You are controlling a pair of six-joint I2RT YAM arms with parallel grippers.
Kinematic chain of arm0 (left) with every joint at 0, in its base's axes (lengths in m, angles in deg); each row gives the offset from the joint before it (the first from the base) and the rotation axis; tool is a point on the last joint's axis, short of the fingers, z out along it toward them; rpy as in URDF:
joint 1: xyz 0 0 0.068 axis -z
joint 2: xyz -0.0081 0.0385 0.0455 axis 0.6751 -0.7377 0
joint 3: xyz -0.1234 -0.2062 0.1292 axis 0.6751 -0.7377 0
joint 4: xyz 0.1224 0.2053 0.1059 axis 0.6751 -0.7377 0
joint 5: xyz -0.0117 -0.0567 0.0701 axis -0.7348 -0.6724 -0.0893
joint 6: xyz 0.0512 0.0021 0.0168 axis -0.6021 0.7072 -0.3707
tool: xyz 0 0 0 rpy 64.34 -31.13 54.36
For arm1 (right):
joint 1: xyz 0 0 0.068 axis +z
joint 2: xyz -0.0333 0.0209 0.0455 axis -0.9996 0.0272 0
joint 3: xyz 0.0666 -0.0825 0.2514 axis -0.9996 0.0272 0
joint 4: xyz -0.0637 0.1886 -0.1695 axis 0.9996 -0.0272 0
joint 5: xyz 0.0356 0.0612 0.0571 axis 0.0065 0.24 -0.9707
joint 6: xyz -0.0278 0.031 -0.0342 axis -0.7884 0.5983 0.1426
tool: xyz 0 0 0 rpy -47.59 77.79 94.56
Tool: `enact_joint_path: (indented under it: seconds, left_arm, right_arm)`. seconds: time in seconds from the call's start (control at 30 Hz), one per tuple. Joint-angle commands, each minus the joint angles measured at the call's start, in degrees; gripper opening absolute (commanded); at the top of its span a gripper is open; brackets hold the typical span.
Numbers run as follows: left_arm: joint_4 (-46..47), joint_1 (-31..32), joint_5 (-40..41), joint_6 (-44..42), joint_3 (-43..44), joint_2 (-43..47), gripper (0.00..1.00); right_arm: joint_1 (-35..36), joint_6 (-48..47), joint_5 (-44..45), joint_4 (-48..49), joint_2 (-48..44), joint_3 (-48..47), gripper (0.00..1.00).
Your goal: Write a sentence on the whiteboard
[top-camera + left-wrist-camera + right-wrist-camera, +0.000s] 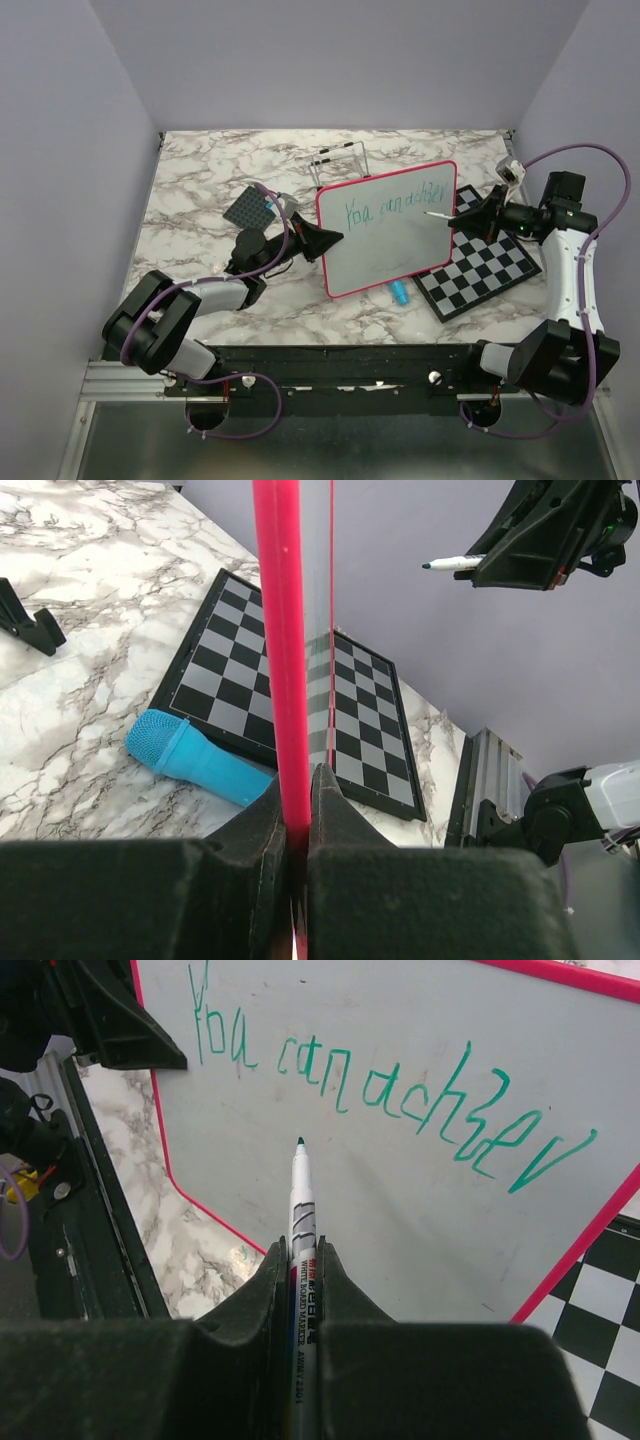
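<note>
Marbled tabletop (200, 190) fills the overhead view. The whiteboard (390, 255) stands tilted at its middle, overlapping a checkered board (490, 270), with a blue tube (399, 292) just beside its lower edge. The left gripper (322, 238) is clamped on the whiteboard's left edge. The right gripper (458, 215) grasps a marker (437, 213) near the end of the sentence (398, 205).

From the left wrist, the fingers pinch the whiteboard's pink edge, and the marker's tip stands clear of its face.

From the right wrist, the marker points just below the green words.
</note>
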State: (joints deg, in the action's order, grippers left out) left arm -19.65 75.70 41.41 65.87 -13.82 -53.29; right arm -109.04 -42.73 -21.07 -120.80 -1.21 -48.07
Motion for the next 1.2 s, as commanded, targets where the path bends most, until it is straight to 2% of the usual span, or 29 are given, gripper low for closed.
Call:
enact_joint_path:
  seconds: [0.0, 0.17, 0.37, 0.67, 1.17]
  left_arm:
    - [-3.32, 0.6, 0.99, -5.04, -1.23, -0.82, 0.0]
    - [-3.32, 0.6, 1.17, -5.22, -1.5, -0.73, 0.0]
    - [-3.84, 0.6, 0.81, -5.66, -1.67, -0.38, 0.0]
    - [-5.6, 0.6, 0.9, -6.89, -1.67, 0.59, 0.0]
    - [-6.57, 0.6, 0.37, -7.41, -0.71, 0.23, 0.0]
  right_arm:
    - [0.39, 2.29, 0.79, 1.35, -1.83, 0.94, 0.01]
    - [0.21, 10.66, 7.73, 13.03, -1.66, 1.74, 0.01]
    - [-0.76, 14.18, 10.9, 17.35, 3.26, -1.25, 0.01]
    - [-3.74, 15.68, 11.35, 18.86, 7.04, -2.66, 0.01]
    - [-3.83, 16.12, 11.17, 19.74, 11.35, -4.07, 0.01]
